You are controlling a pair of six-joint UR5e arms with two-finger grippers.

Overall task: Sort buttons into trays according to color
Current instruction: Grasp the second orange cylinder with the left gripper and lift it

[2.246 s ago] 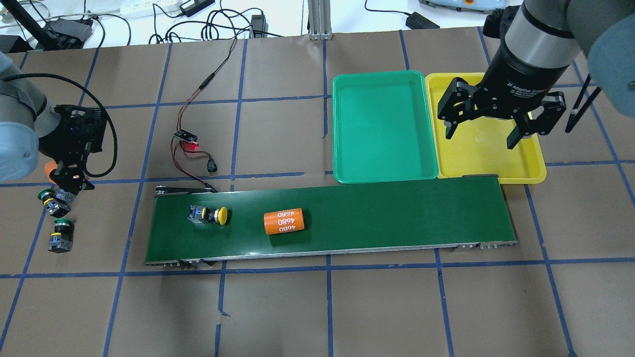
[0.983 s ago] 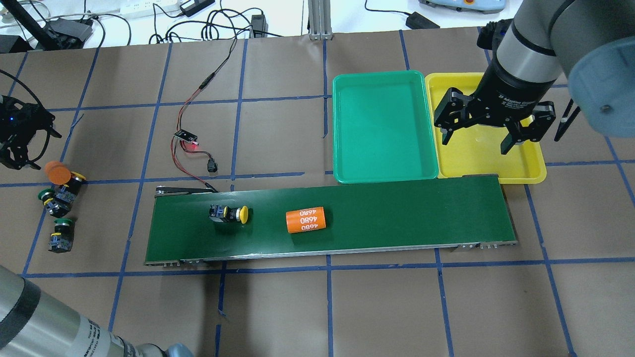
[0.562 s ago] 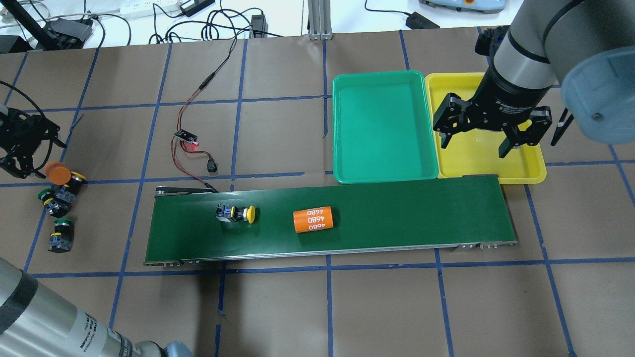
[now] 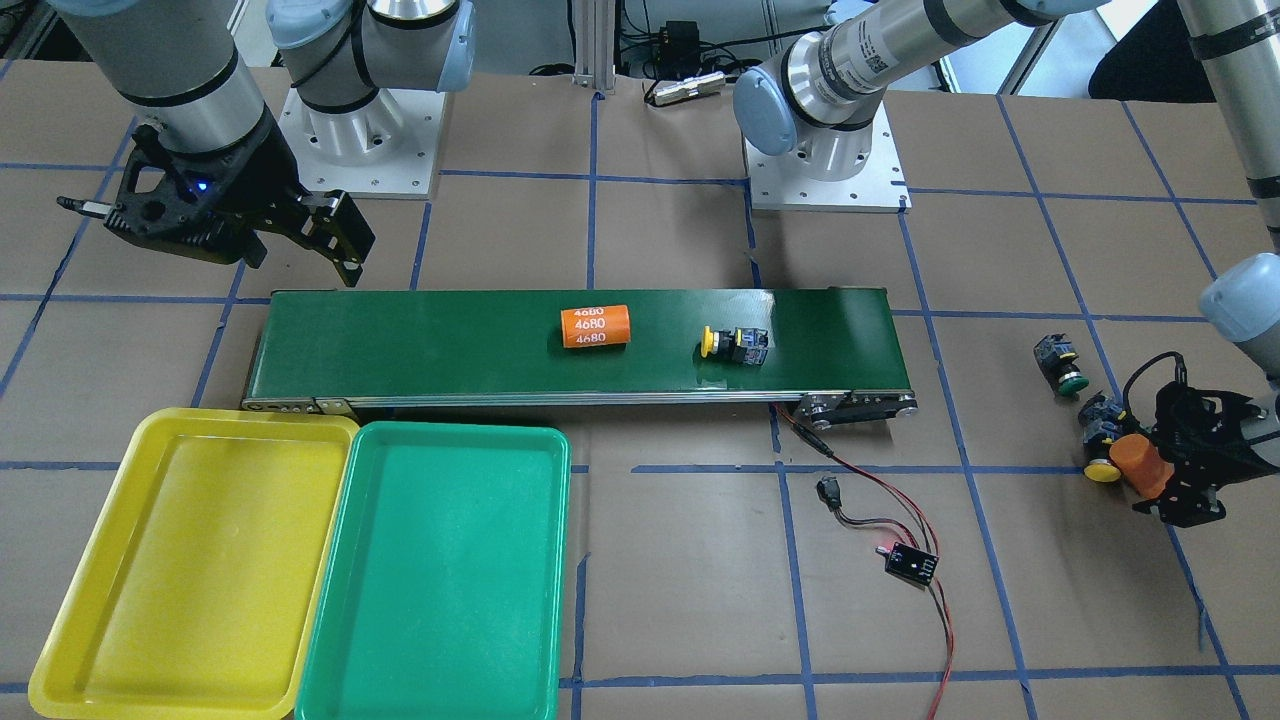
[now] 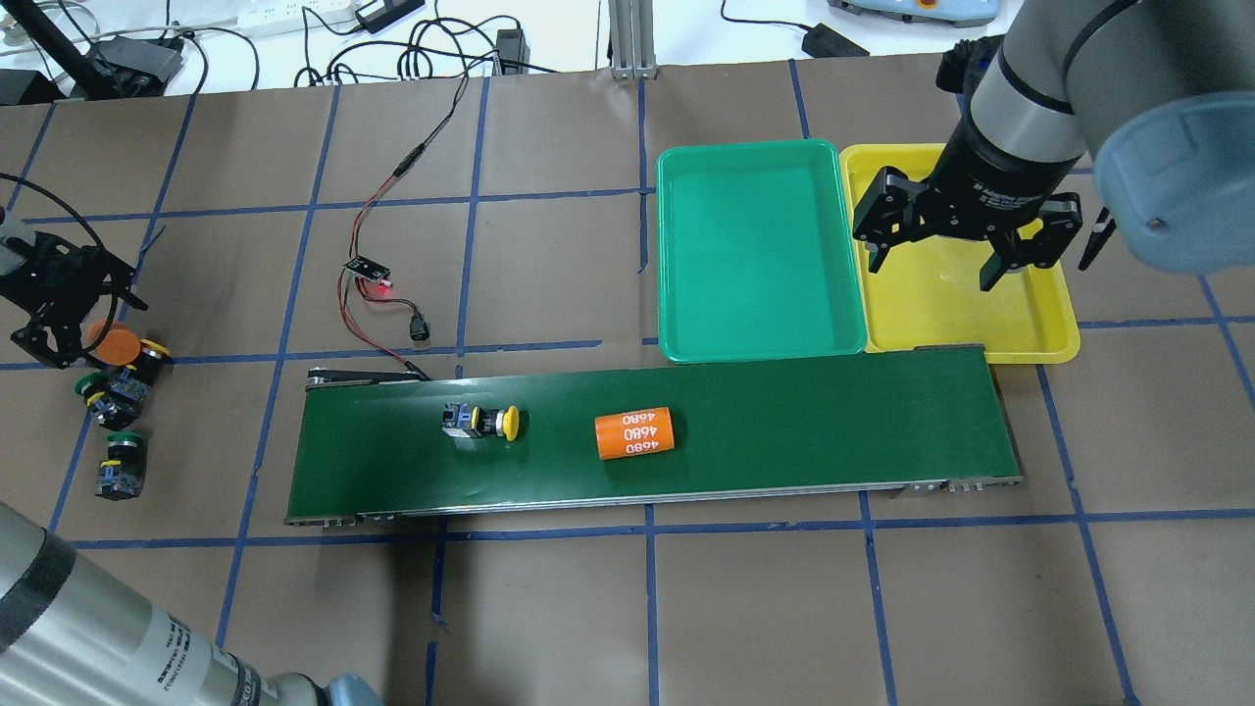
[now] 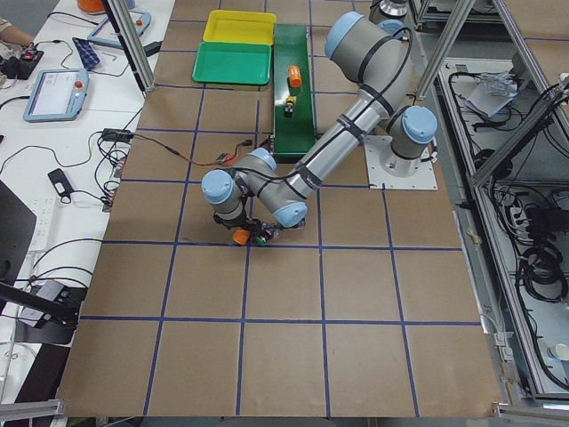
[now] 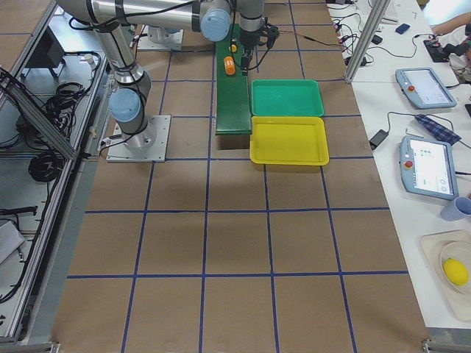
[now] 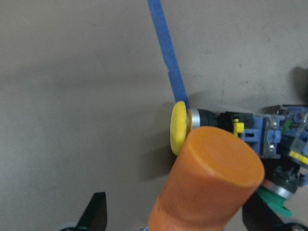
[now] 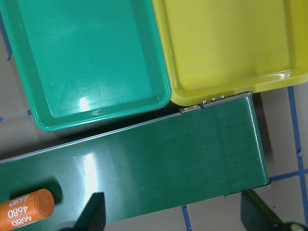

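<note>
Yellow button (image 5: 482,422) on its side on the conveyor belt (image 5: 784,422), towards the belt's left end, with an orange cylinder (image 5: 634,433) lying just beside it. Three more buttons (image 5: 118,387) bunch on the table left of the belt, where my left gripper (image 8: 175,216) stands spread wide around an upright orange cylinder (image 8: 207,183). Green tray (image 5: 760,348) and yellow tray (image 5: 980,348) touch the belt's right end. My right gripper (image 5: 931,275) hangs above them, wide open and empty.
</note>
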